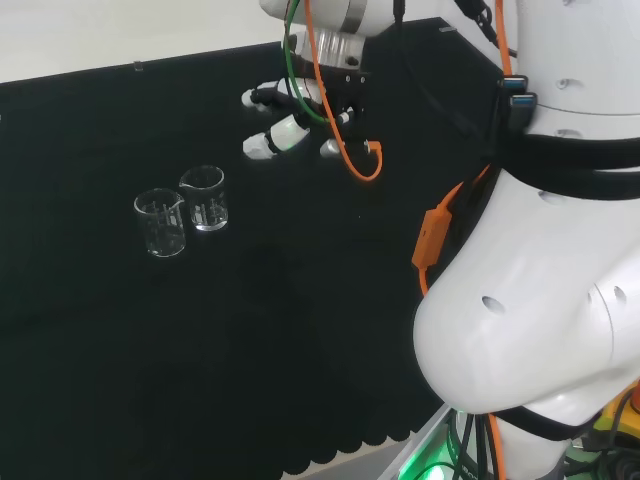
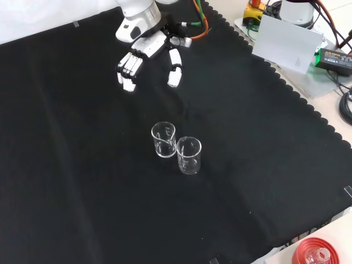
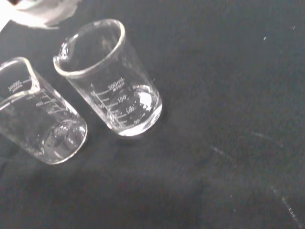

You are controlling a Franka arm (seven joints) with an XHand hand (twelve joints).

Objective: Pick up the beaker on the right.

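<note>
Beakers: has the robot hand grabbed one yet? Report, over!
Hand open, fingers loosely curled, holding nothing. Two clear beakers upright on the cloth, side by side: one nearer the hand, other beyond. Neither touched. Nothing in the way.

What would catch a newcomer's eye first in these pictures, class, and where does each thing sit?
Two clear glass beakers, one beside the other, stand upright and close together near the middle of the black cloth in the front view. Above them in that view hangs the black and white hand, its fingers relaxed and apart from the glass. In the head view the arm's big white links loom at the right.
</note>
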